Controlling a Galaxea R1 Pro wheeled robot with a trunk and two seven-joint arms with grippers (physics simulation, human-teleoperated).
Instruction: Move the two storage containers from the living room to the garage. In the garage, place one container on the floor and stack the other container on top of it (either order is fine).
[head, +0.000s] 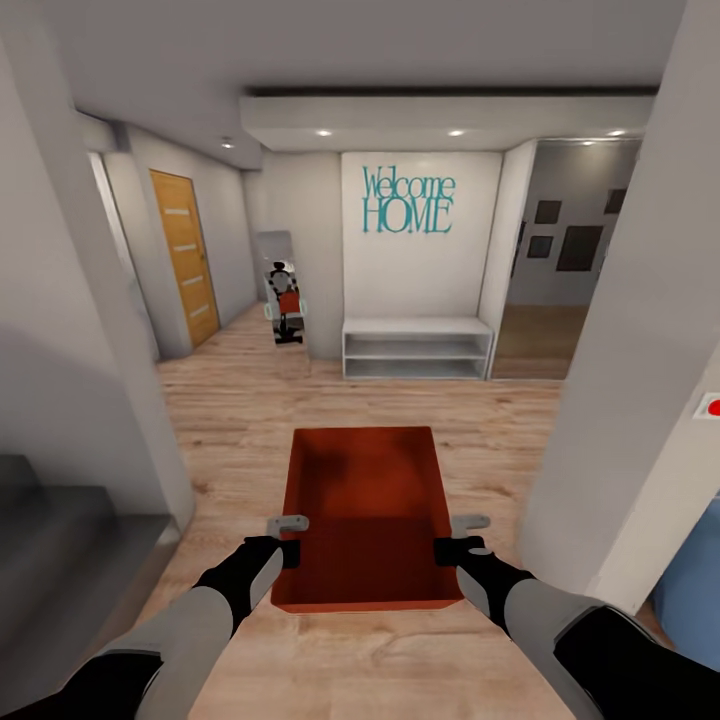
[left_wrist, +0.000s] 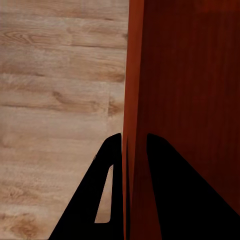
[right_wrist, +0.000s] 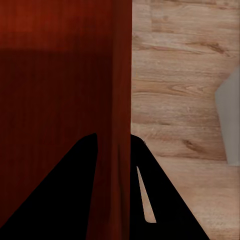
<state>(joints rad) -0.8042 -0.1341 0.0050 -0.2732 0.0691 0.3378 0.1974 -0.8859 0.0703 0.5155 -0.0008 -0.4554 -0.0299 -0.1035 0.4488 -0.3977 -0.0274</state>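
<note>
An orange-red rectangular open-topped storage container (head: 365, 515) is held above a light wood plank floor (head: 230, 410) in front of the robot, carried between both arms. The left gripper (head: 290, 538) is clamped on the container's left wall, near the end closest to the robot. In the left wrist view the two black fingers (left_wrist: 100, 200) are seen straddling the thin wall edge (left_wrist: 131, 100), one outside and one inside the bin. The right gripper (head: 458, 537) is clamped in the same way on the right wall. In the right wrist view one black finger (right_wrist: 55, 200) is seen inside the bin and the other outside it, with the wall (right_wrist: 120, 100) pinched between them. The container is held roughly level, with its long side pointing away from the robot and its bare interior in view.

Ahead, a white wall bearing teal lettering "Welcome HOME" (head: 408, 200) is seen, with a low white open shelf bench (head: 417, 348) set against its foot. To the left, an orange wooden door (head: 186, 255) is set in a grey wall. A narrow mirror (head: 280, 290) beside it shows a reflection of the robot. A pale grey wall corner (head: 620, 400) stands close on the right, and dark grey steps (head: 60, 540) lie at the lower left.
</note>
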